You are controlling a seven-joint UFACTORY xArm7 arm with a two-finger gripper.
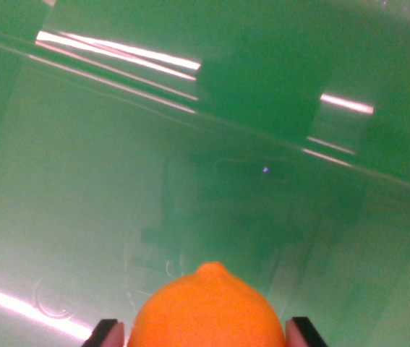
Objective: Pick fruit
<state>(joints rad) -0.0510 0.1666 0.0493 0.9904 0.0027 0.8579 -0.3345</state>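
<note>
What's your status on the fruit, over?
Tool straddling orange fruit, a finger each side; firm grip unconfirmed. Glossy green surface beyond. Nothing in the way.

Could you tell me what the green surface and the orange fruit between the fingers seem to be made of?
Green surface: probably glossy plastic or coated sheet; it mirrors bright light strips. Orange fruit: matte, finely dimpled peel with a small nub, real or imitation cannot be told.

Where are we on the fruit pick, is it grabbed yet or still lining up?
Done: the gripper is lined up, with the orange fruit sitting between its two dark fingers at the bottom of the wrist view. In hand: the fingers sit close on either side, but the view cuts off any contact, so a firm grip is unconfirmed. Left: confirming the grasp and lifting the fruit off the glossy green surface.
</note>
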